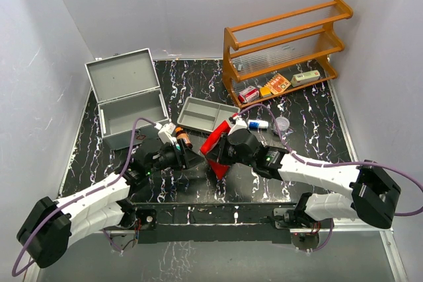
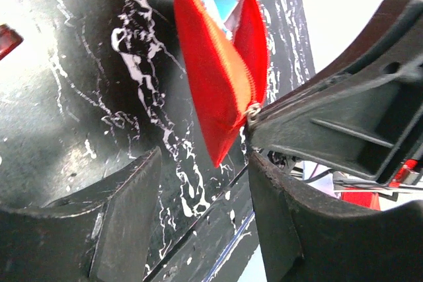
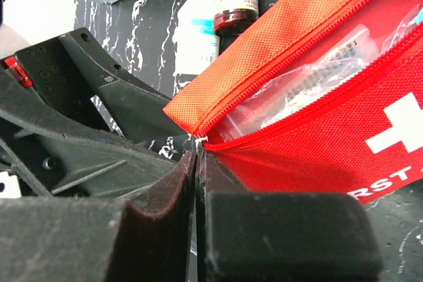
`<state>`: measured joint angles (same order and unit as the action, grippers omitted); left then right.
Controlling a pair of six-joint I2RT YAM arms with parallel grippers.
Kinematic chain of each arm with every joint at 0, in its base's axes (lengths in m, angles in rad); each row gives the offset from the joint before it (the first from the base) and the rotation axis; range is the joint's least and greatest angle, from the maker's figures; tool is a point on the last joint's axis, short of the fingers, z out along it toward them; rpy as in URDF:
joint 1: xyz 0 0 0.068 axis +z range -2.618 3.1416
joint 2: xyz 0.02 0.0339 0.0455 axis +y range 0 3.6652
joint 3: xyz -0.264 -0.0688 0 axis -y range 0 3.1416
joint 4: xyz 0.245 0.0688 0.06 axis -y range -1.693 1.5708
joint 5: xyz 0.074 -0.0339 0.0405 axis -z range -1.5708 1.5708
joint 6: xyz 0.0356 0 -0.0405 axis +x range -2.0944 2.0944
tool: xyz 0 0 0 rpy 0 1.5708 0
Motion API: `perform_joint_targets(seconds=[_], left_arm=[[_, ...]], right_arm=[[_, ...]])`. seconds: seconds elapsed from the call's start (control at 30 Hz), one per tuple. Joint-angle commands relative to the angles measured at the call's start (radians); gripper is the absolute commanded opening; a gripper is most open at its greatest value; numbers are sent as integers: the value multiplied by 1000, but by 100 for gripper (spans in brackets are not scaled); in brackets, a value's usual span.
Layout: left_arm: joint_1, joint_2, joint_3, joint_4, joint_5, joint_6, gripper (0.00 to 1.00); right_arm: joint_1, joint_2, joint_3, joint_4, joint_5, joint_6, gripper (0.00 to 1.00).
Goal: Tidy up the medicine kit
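A red first-aid pouch (image 1: 213, 151) hangs from my right gripper above the black marble table, its zipper partly open. In the right wrist view the pouch (image 3: 317, 156) shows clear packets inside. My right gripper (image 1: 223, 144) is shut on the pouch's zipper pull (image 3: 201, 139), its jaws pressed together (image 3: 198, 156). My left gripper (image 1: 190, 156) is open, just left of the pouch. In the left wrist view the pouch's (image 2: 218, 64) lower corner hangs ahead of the open jaws (image 2: 205, 170), not touching them, with blue packets inside.
An open grey metal case (image 1: 125, 94) stands at the back left, a grey tray (image 1: 208, 113) beside it. A brown bottle (image 1: 182, 139) and a white bottle (image 1: 166, 129) lie by my left gripper. A wooden shelf (image 1: 284, 44) holds boxes. A tube (image 1: 259, 124) and a clear cup (image 1: 282, 123) lie nearby.
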<state>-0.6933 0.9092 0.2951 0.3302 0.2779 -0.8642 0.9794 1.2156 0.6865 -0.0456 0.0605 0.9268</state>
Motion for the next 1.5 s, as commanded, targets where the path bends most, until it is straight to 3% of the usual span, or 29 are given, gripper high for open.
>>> perform_joint_targets(seconds=[0.0,0.2,0.6,0.7,0.83,0.9,1.13,1.47], left_arm=[[-5,14,-22,176,41,18,54],[-6,72,-58,311,81,18,56],[-12,84,-68,340,-3,53,46],[-12,67,-68,325,-29,71,34],[-12,41,-75,298,-54,103,6],[-12,28,-76,273,-53,127,0],[-12,-23,-94,244,-18,167,0],[-12,-33,-77,218,38,200,0]], right_arm=[[-2,-1,52,88,8,174,0],[-1,0,76,73,7,271,0],[-1,9,92,78,-16,348,0],[-2,9,88,76,-9,339,0],[-1,8,84,58,14,312,0],[-1,1,77,48,38,297,0],[-19,-38,54,45,106,213,0],[-58,-47,67,36,23,-81,0]])
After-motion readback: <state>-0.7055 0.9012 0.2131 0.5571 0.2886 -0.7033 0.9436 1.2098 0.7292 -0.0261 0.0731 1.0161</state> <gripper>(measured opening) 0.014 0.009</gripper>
